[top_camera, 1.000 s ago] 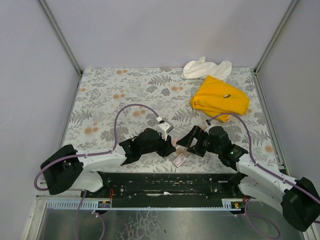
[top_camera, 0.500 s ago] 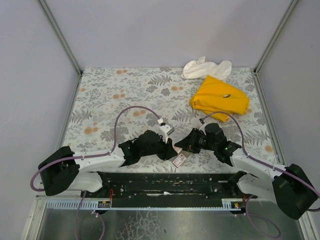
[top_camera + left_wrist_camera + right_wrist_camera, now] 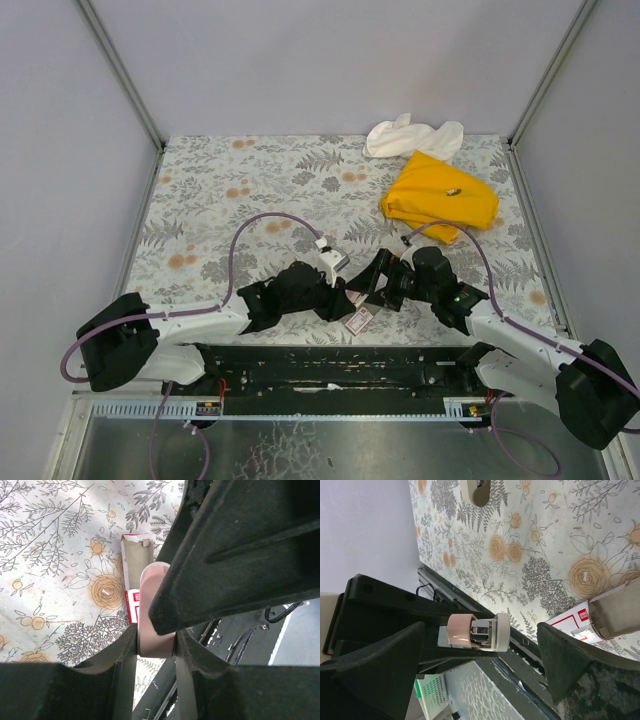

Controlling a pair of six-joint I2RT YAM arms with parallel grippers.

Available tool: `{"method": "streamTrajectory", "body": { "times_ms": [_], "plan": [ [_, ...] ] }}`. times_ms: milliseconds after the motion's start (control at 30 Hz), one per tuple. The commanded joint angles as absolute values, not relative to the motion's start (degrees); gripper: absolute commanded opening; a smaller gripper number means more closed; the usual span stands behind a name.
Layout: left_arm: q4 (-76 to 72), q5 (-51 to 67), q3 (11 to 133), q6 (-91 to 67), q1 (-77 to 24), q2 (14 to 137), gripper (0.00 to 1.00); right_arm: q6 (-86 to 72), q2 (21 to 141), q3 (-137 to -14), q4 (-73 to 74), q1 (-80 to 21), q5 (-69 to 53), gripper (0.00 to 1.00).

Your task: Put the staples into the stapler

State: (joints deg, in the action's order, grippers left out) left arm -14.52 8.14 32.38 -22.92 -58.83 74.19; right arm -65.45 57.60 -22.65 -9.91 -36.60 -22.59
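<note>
The stapler point(image 3: 153, 607) is small, pink and white. My left gripper point(image 3: 155, 647) is shut on its pink body and holds it above the table. In the right wrist view the stapler's end point(image 3: 462, 631) shows pink, white and metal, between the wide-open fingers of my right gripper point(image 3: 481, 627), which do not touch it. The staples box point(image 3: 135, 572), pink with a white label and a tan inner piece, lies flat on the table under the stapler; it also shows in the top view point(image 3: 358, 318) and the right wrist view point(image 3: 575, 622). The grippers point(image 3: 338, 297) point(image 3: 378, 280) meet near the table's front middle.
A yellow cloth point(image 3: 440, 195) and a white cloth point(image 3: 410, 135) lie at the back right. The black base rail point(image 3: 330, 365) runs along the near edge. A small beige part of my left arm is above the floral table cover point(image 3: 220, 190).
My right gripper moved left toward the stapler, then drew back slightly to the right and turned. The left gripper and the staples box have stayed almost still.
</note>
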Motion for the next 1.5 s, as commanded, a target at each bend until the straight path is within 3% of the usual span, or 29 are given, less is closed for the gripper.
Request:
{"method": "streamTrajectory", "body": {
  "times_ms": [0,300,467,733,800,900,1133,1300,1467],
  "plan": [
    [-15.8,6.4,32.9,-23.2,-59.1,72.6,0.00,-62.5,54.7,-26.3,-6.8,-36.8,-19.2,0.99],
    [2.1,-14.6,38.4,-27.0,-53.7,78.4,0.00,-50.9,50.4,-34.5,18.1,-36.8,-1.0,0.99],
    [4.7,-17.5,41.2,-29.6,-47.1,83.7,0.00,-46.2,51.0,-38.4,26.0,-36.8,4.5,0.99],
    [6.7,-17.6,45.5,-28.3,-44.0,90.6,0.00,-45.6,51.5,-37.4,24.4,-36.8,4.0,0.99],
    [6.7,-17.1,45.6,-28.1,-44.0,90.7,0.08,-45.3,51.9,-37.1,24.0,-36.8,4.0,0.99],
    [6.9,-16.7,45.4,-28.0,-43.9,90.8,0.36,-44.2,52.7,-36.9,23.2,-36.8,4.2,0.99],
    [3.7,-11.4,43.8,-25.4,-43.8,87.6,0.78,-38.0,57.0,-39.2,20.7,-36.7,3.5,0.99],
    [1.6,-5.2,47.2,-22.3,-41.4,86.7,0.88,-32.2,62.8,-44.2,18.0,-34.6,0.8,0.99],
    [-3.5,2.2,47.9,-24.0,-28.0,85.7,0.89,-29.5,64.7,-44.0,11.2,-17.4,-11.7,0.99]
  ]
}}
